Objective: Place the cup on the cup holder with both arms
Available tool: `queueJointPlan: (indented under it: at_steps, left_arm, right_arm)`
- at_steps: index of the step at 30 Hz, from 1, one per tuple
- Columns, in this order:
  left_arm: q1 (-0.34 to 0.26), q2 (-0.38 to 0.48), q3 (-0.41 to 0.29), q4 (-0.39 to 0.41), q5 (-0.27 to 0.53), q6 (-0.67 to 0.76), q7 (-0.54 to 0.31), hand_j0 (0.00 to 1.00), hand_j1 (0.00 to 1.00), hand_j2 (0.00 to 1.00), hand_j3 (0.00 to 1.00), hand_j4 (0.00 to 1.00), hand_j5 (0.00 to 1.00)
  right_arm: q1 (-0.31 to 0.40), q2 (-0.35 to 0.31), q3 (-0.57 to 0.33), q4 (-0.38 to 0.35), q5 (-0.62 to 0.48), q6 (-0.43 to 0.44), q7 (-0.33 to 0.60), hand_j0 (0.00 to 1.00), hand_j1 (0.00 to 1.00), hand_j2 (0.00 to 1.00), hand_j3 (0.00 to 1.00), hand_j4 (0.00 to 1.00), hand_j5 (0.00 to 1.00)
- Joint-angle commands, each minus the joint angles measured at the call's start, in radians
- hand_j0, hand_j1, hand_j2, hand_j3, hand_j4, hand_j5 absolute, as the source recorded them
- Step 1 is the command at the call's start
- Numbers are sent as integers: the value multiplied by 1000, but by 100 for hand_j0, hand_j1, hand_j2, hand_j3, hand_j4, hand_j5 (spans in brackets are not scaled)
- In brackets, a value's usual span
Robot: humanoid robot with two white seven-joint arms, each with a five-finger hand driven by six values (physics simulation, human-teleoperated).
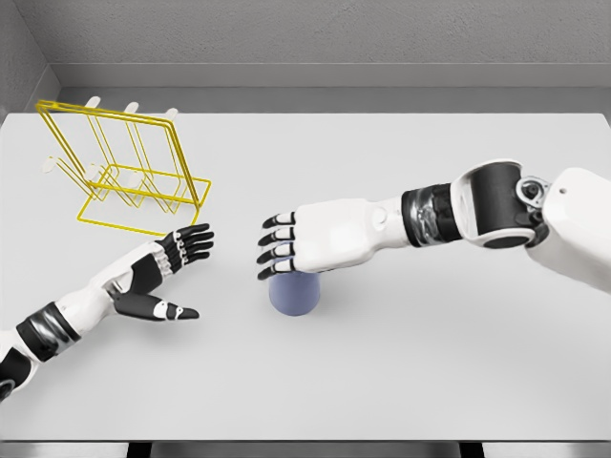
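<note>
Hovering: my right hand (286,243) hangs directly over the cup (294,294), fingers extended and loose, holding nothing.
Cup: a small blue-grey tumbler standing on the white tabletop (430,363), centre front, partly hidden under my palm.
Left hand: (167,272) spread wide and empty, left of the cup, near the rack.
Cup holder: yellow wire rack (124,172) with white pegs, well apart at far left.
Handling: I judge it light, rigid and smooth-walled, likely slippery; I'd wrap the side wall mid-height.
</note>
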Motion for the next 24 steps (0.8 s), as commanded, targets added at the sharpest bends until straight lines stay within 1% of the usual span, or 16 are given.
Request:
queueJointPlan:
  at_steps: [1,3,4,5,6,9,10,12,13,15,16,18,20,21,22,24]
  left_arm:
    - [-3,-2,-1,10,3,1,0,100,100,100,100,100,100]
    - [-14,-22,-3,28,0,4,0,100,100,100,100,100,100]
    - [-32,-34,-29,36,-6,2,0,100,100,100,100,100,100]
    - [-57,-53,-50,62,-10,2,0,100,100,100,100,100,100]
    - [-67,-70,-59,76,-12,4,0,100,100,100,100,100,100]
    - [-98,-97,-89,102,-32,4,0,100,100,100,100,100,100]
    - [-104,-106,-96,108,-36,5,0,100,100,100,100,100,100]
    - [-109,-116,-101,105,-44,31,0,100,100,100,100,100,100]
    - [-109,-120,-102,102,-46,31,0,100,100,100,100,100,100]
    - [-109,-122,-102,96,-64,31,0,100,100,100,100,100,100]
    - [-112,-122,-102,96,-64,31,0,100,100,100,100,100,100]
    - [-118,-122,-102,93,-66,33,0,100,100,100,100,100,100]
    - [-133,-131,-105,91,-66,42,0,100,100,100,100,100,100]
    - [-143,-134,-105,91,-66,51,0,100,100,100,100,100,100]
    - [-146,-137,-107,91,-66,53,0,100,100,100,100,100,100]
    - [-146,-149,-107,90,-85,53,1,100,100,100,100,100,100]
  right_arm:
    - [0,-12,-36,-8,-14,2,-7,100,100,100,100,100,100]
    - [0,-19,-71,-8,-33,2,-7,100,100,100,100,100,100]
    - [0,-35,-97,-8,-61,2,-7,100,100,100,100,100,100]
    - [0,-50,-125,-8,-78,2,-7,100,100,100,100,100,100]
    - [0,-62,-153,-8,-101,2,-7,100,100,100,100,100,100]
    - [11,-151,-261,-4,-141,2,-9,100,100,100,100,100,100]
    - [23,-183,-309,13,-197,2,-9,100,100,100,100,100,100]
    - [52,-268,-401,94,-357,2,-9,100,100,100,100,100,100]
    - [90,-303,-452,133,-418,2,-9,100,100,100,100,100,100]
    - [179,-306,-556,203,-432,2,-9,100,100,100,100,100,100]
    - [201,-303,-576,206,-434,2,-9,100,100,100,100,100,100]
    - [247,-294,-579,229,-481,2,-9,100,100,100,100,100,100]
    - [282,-286,-591,232,-520,2,-9,100,100,100,100,100,100]
    - [317,-254,-614,246,-532,2,-9,100,100,100,100,100,100]
    - [362,-236,-653,257,-532,2,-9,100,100,100,100,100,100]
    - [479,-188,-805,271,-515,2,0,100,100,100,100,100,100]
